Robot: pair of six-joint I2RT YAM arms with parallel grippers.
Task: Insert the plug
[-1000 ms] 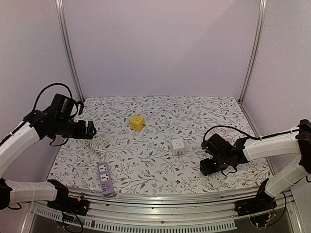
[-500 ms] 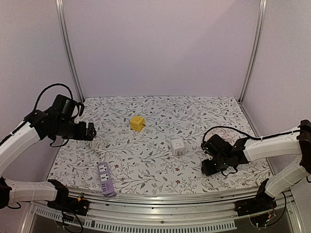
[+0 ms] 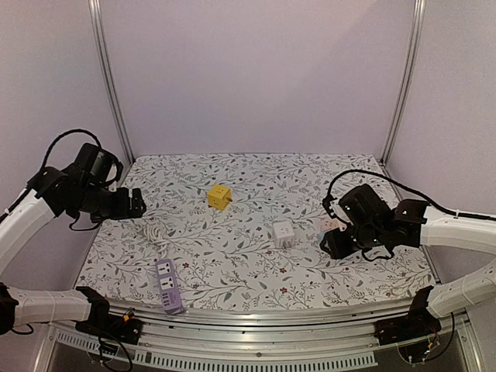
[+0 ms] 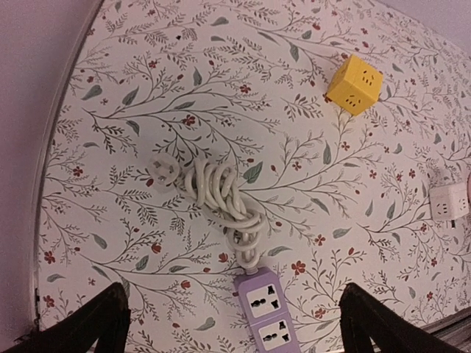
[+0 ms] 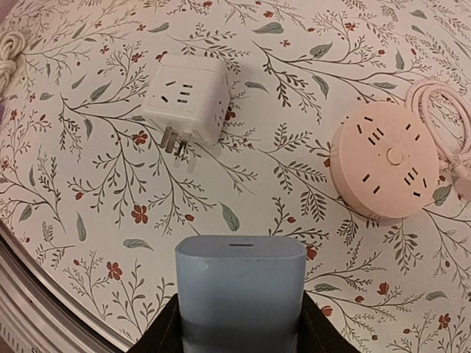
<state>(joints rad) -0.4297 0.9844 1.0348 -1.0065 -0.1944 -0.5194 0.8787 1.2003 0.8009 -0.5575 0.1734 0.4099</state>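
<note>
Your table cloth [image 3: 256,174] is white, printed all over with thin grey-green leafy vines and small red flowers. Far of centre sits a yellow cube socket [image 3: 219,196]. To the right are a white cube adapter [image 5: 184,99] and a pale pink round socket [image 5: 384,159] with a pink cord [image 5: 441,103]. At the near left, the power strip [image 4: 268,309] is lilac and its coiled cord [image 4: 221,195] cream. The block [image 5: 239,283] in your right gripper [image 5: 239,327] is pale blue-grey, and the fingers [image 5: 163,334] are black. The walls [image 3: 256,77] are pale lilac.
</note>
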